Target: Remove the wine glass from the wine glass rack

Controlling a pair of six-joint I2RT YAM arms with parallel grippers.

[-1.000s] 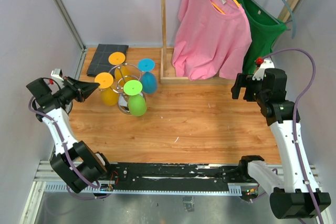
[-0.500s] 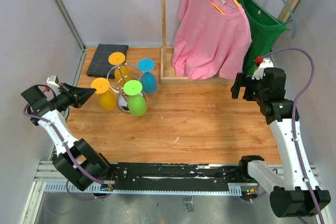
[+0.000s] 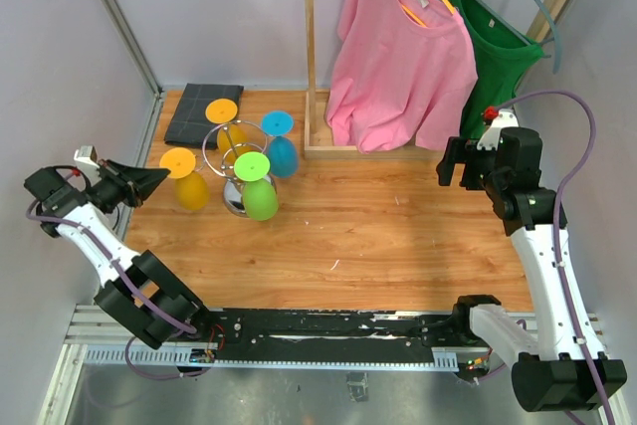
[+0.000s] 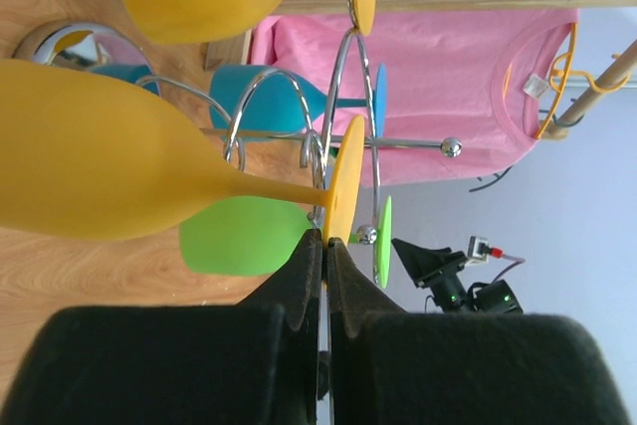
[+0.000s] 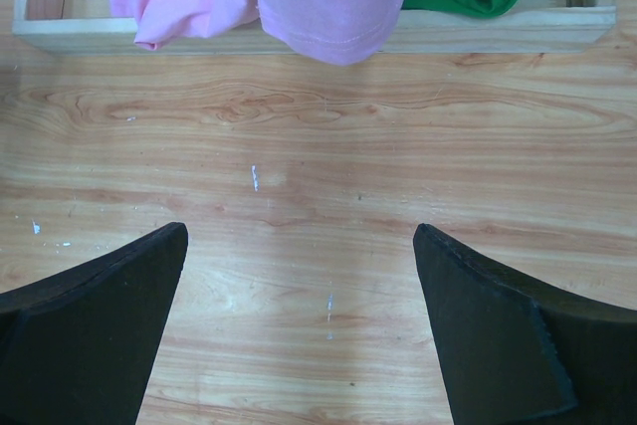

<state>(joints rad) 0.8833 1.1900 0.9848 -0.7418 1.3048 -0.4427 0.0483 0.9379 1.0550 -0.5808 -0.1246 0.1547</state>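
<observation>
Wine glass (image 3: 187, 179), foot rim pinched in the left gripper (image 4: 324, 239), hangs mid-left just beside the wine glass rack (image 3: 232, 204); removal judged in hand, next needing a clean draw clear.

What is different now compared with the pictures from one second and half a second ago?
The left claw, shut on the foot of the yellow glass, has pulled it left, away from the wine glass rack. Nothing was newly grasped or released. The right claw stays open and still; the second yellow glass, blue glass and green glass stay on the rack.
</observation>
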